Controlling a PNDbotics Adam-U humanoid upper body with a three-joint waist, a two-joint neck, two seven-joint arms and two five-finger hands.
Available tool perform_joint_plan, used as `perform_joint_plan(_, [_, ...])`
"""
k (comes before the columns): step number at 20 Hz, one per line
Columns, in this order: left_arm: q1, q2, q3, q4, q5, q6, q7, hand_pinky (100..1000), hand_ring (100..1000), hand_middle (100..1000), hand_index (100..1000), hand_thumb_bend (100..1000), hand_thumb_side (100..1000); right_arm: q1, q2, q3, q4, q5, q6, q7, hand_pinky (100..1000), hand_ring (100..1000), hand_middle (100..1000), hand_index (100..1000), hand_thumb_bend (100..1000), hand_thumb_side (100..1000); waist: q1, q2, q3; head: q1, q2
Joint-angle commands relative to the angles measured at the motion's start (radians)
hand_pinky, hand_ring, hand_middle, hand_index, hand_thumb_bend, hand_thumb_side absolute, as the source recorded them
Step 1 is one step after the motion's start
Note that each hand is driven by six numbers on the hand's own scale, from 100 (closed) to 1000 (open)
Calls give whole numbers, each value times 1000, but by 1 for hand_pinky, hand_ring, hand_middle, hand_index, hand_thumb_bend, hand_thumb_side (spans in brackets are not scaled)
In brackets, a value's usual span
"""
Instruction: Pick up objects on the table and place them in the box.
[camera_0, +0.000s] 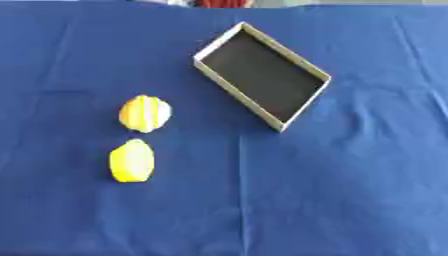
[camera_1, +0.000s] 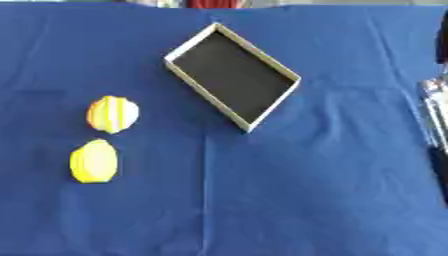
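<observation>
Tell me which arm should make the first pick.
Left, probably. The plain yellow lemon-shaped fruit and the yellow, orange-striped round fruit both lie on the table's left side, left of the empty, dark-lined shallow cardboard box. Only part of the right hand is visible.

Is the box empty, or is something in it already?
Empty. The box shows only its dark floor; the yellow fruit and striped fruit lie outside on the cloth.

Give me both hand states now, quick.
Left hand: not in view.
Right hand: not identifiable; only a silver-black part of it shows at the right edge of the right eye view.
</observation>
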Motion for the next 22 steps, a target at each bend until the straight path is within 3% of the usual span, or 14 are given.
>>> perform_joint_plan(1, [-8,34,7,-16,1,-2,-2,931,779,760,860,100,620,-6,-28,-11,-17,3,5,-4,818,829,734,787,100,791,2,-21,1,5,-12])
perform_joint_plan(11, [0,51,6,-16,-5,6,-10,926,779,760,861,100,613,-4,-32,-11,-17,5,6,-4,818,828,733,787,100,792,3,-19,2,15,5])
perform_joint_plan(14, [27,120,-11,-16,-5,37,-38,915,778,760,861,100,610,0,-39,-11,-17,9,6,-5,818,829,733,787,100,794,6,-17,2,16,9])
perform_joint_plan(17, [71,233,-37,-16,10,90,-93,905,779,761,868,100,611,4,-48,-10,-17,14,6,-5,818,829,733,787,100,795,12,-14,5,11,11])
perform_joint_plan(22, [158,404,-59,-16,43,194,-247,889,782,765,888,100,642,10,-61,-8,-17,20,6,-6,818,829,733,787,100,797,19,-12,12,6,14])
